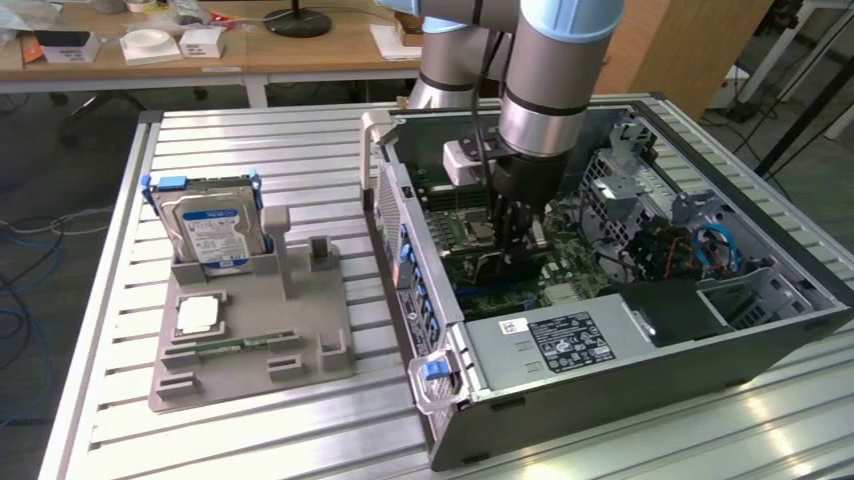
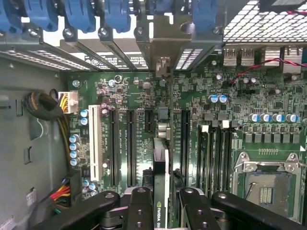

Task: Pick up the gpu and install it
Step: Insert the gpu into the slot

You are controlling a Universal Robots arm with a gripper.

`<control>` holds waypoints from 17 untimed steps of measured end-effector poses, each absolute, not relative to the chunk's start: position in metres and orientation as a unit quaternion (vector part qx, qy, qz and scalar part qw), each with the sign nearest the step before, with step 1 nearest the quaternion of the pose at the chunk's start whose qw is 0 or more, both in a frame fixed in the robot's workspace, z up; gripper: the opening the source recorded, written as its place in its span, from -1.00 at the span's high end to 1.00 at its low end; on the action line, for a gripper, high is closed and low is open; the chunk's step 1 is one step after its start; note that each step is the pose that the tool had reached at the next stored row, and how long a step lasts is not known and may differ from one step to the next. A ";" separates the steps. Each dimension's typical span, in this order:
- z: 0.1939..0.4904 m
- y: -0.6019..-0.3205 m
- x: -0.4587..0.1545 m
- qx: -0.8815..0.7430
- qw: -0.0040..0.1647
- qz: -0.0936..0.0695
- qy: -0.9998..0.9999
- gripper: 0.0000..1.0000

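I see the gpu (image 2: 160, 163) edge-on in the wrist view, a thin card with a green logo strip near my fingers and its metal end bracket (image 2: 163, 52) reaching the case's rear slot openings. It stands upright over the motherboard (image 2: 124, 96), between the long black expansion slots. My gripper (image 2: 163, 192) is shut on the card, one black finger on each face. In the exterior view the gripper (image 1: 514, 250) reaches down inside the open computer case (image 1: 747, 330), low over the board. Whether the card's edge sits in a slot is hidden.
A silver hard drive (image 1: 207, 225) with a blue-white label stands in a grey fixture (image 1: 254, 350) at the exterior view's left; a small green memory stick (image 1: 247, 345) lies there too. Inside the case are the power supply (image 1: 561, 345), cable bundles (image 2: 48, 108) and the CPU socket (image 2: 266, 189).
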State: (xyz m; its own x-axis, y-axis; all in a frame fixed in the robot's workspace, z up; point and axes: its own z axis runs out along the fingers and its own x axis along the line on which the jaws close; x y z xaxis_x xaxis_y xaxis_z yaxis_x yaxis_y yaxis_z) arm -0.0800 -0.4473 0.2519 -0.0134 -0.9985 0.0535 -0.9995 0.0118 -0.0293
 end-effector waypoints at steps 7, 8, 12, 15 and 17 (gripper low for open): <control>0.252 -0.446 -0.080 0.708 0.007 0.028 -0.705 0.47; 0.252 -0.446 -0.080 0.708 0.007 0.028 -0.706 0.47; 0.252 -0.444 -0.080 0.707 0.005 0.025 -0.707 0.47; 0.252 -0.443 -0.080 0.706 0.003 0.024 -0.708 0.47; 0.251 -0.443 -0.080 0.706 0.003 0.024 -0.708 0.47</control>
State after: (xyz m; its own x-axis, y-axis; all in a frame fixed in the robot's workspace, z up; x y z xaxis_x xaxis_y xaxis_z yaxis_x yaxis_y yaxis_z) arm -0.0801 -0.4434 0.2512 -0.0030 -0.9993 0.0374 -0.9996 0.0019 -0.0298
